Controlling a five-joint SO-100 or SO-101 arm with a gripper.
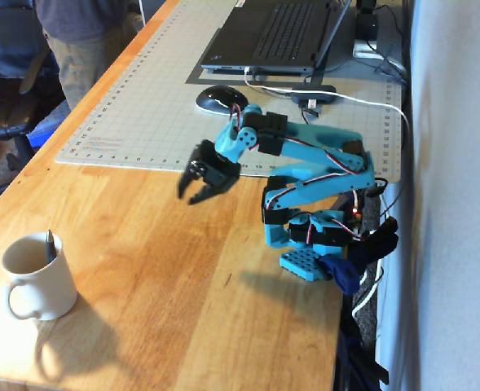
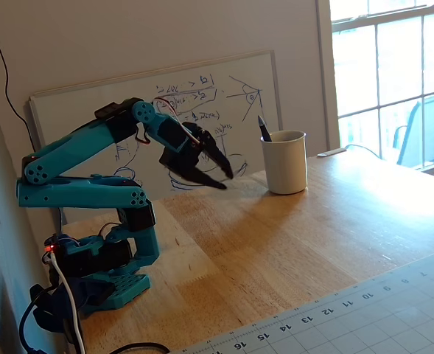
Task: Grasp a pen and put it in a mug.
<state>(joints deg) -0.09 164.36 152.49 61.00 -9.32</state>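
already the pen (image 1: 50,244) stands tilted inside the mug (image 1: 40,281), while the gripper (image 1: 197,194), near the middle of a fixed view, hangs released, empty.

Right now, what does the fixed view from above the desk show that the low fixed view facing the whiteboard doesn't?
Only the view from above the desk shows the laptop, the computer mouse, a person standing at the desk's far end, and the mug's handle. Only the low view shows the whiteboard and the window. Both show the blue arm with its tool open and empty above the table, the pen standing in the mug, and the cutting mat.
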